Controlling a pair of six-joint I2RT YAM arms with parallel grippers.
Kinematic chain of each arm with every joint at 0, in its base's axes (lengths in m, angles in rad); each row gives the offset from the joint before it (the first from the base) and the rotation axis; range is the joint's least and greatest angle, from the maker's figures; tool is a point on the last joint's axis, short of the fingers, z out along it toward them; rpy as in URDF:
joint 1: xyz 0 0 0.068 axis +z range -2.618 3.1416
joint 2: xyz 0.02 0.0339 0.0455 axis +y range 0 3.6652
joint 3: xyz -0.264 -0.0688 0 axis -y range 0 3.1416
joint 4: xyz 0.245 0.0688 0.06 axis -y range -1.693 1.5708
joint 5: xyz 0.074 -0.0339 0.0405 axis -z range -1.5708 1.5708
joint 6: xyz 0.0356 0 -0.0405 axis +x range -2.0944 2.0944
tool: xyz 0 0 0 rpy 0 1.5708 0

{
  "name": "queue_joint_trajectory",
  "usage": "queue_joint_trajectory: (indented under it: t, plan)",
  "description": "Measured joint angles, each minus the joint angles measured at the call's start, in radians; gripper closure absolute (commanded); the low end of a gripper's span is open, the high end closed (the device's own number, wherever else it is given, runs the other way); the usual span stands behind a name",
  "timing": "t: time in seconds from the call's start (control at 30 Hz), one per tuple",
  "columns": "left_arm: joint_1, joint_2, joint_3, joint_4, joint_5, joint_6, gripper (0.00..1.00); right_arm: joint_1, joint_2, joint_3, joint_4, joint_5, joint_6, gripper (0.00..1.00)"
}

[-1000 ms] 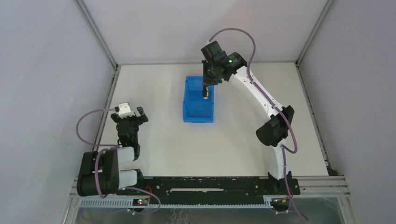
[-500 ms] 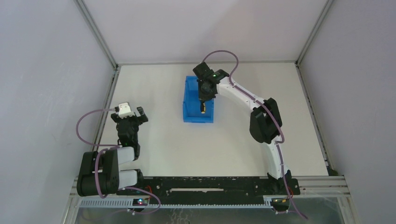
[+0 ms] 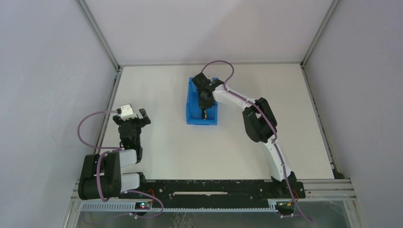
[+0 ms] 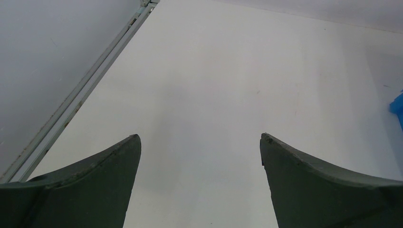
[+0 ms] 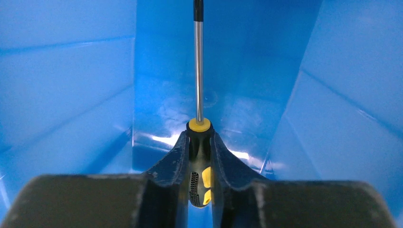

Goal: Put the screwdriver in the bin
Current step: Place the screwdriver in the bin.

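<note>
The blue bin [image 3: 191,100] stands on the white table, about midway across at the back. My right gripper [image 3: 204,110] reaches down inside it, near its front end. In the right wrist view the gripper [image 5: 199,135] is shut on the screwdriver [image 5: 198,71]. Its black and yellow handle sits between the fingers and the thin shaft points ahead toward the bin's floor [image 5: 161,109]. Blue walls [image 5: 66,90] surround the gripper on both sides. My left gripper [image 3: 133,118] rests far to the left of the bin, open and holding nothing [image 4: 199,137].
A metal frame rail [image 4: 81,95] runs along the table's left edge beside the left gripper. Grey walls enclose the table on three sides. A corner of the bin [image 4: 398,107] shows at the right edge of the left wrist view.
The right arm has come down and forward from above the bin's far end, carrying the screwdriver into the bin. The left arm has not moved.
</note>
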Motion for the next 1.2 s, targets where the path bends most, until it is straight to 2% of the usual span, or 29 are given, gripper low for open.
queue_joint_trajectory:
  t: [0.27,0.37,0.4,0.53,0.87,1.07,1.2]
  plan:
    - [0.0,0.0,0.0,0.0,0.0,0.0,0.0,0.006,0.03,0.0,0.013,0.037,-0.004,0.39]
    - [0.0,0.0,0.0,0.0,0.0,0.0,0.0,0.012,0.03,0.0,0.015,0.043,-0.005,0.21]
    - [0.0,0.0,0.0,0.0,0.0,0.0,0.0,0.015,0.03,0.0,0.016,0.045,-0.006,0.18]
    - [0.0,0.0,0.0,0.0,0.0,0.0,0.0,0.027,0.03,0.0,0.016,0.061,-0.009,0.17]
    - [0.0,0.0,0.0,0.0,0.0,0.0,0.0,0.037,0.024,0.051,-0.023,0.084,-0.008,0.28]
    - [0.0,0.0,0.0,0.0,0.0,0.0,0.0,0.043,-0.04,0.071,-0.068,0.103,-0.009,0.28]
    - [0.0,0.0,0.0,0.0,0.0,0.0,0.0,0.047,-0.086,0.146,-0.113,0.117,-0.012,0.28]
